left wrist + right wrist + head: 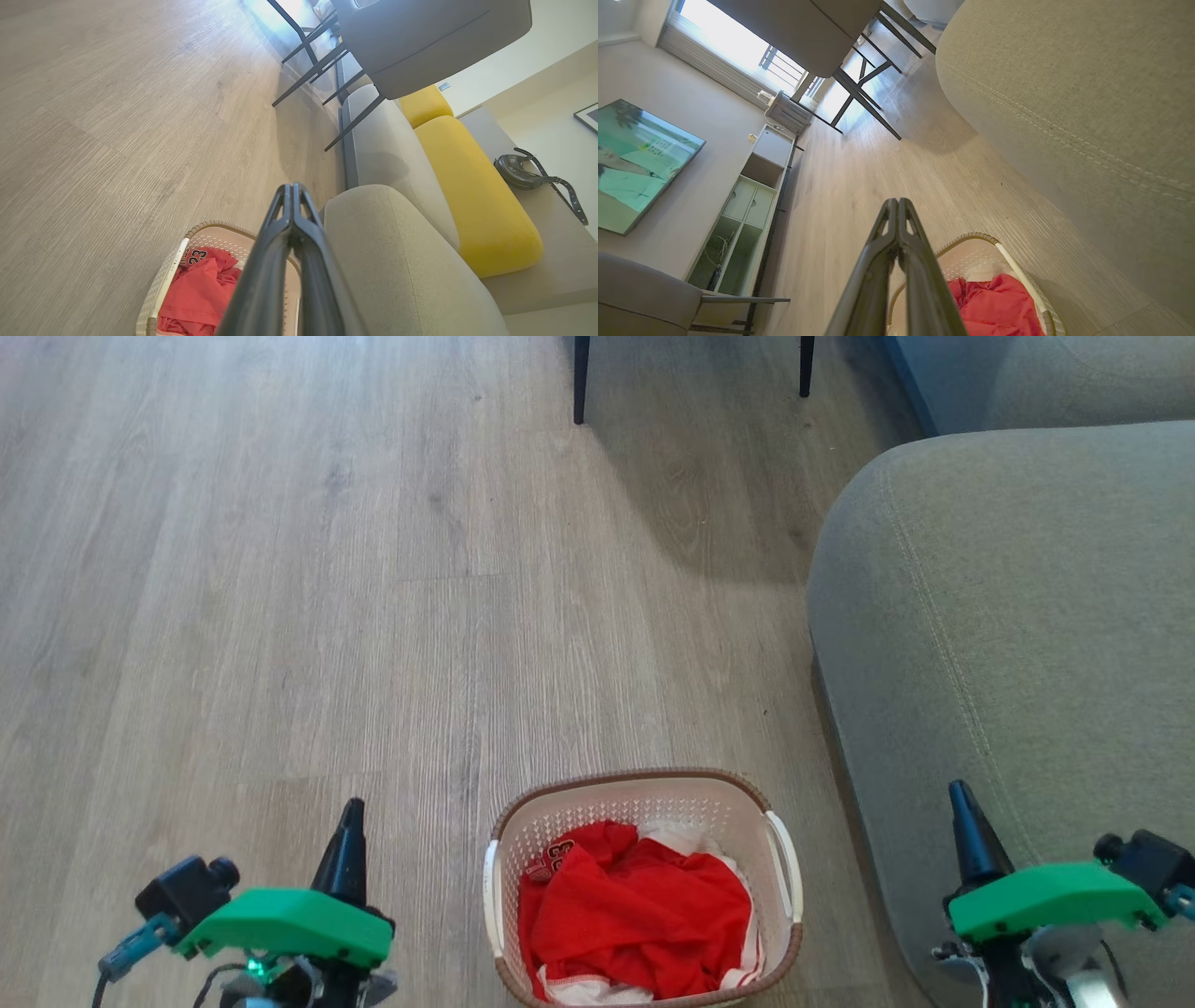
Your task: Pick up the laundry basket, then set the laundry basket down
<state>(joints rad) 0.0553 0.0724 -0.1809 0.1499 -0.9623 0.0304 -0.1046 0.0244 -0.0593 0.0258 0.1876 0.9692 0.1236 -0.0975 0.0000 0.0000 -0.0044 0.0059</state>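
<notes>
- While both arms sit at the bottom corners of the head view, the laundry basket (pixel 644 803) stands on the wooden floor (pixel 280 569) at the lower middle of that view, between the arms and touching neither.
- Its brown rim and two white side handles are plain to see. Inside lies a crumpled red garment (pixel 635 915) with some white cloth under it.
- At the lower left of the head view, the left gripper (pixel 347 840) points up the frame. In the left wrist view its two dark fingers are pressed together at the tips, with nothing between them.
- At the lower right of the head view, the right gripper (pixel 966 821) shows against the grey sofa (pixel 1008 616). In the right wrist view its fingers are likewise closed tip to tip and empty.
- The sofa takes up the right side of the head view, near the basket's right handle.
- Two dark chair legs (pixel 581 378) stand at the top centre, well apart from the basket.
</notes>
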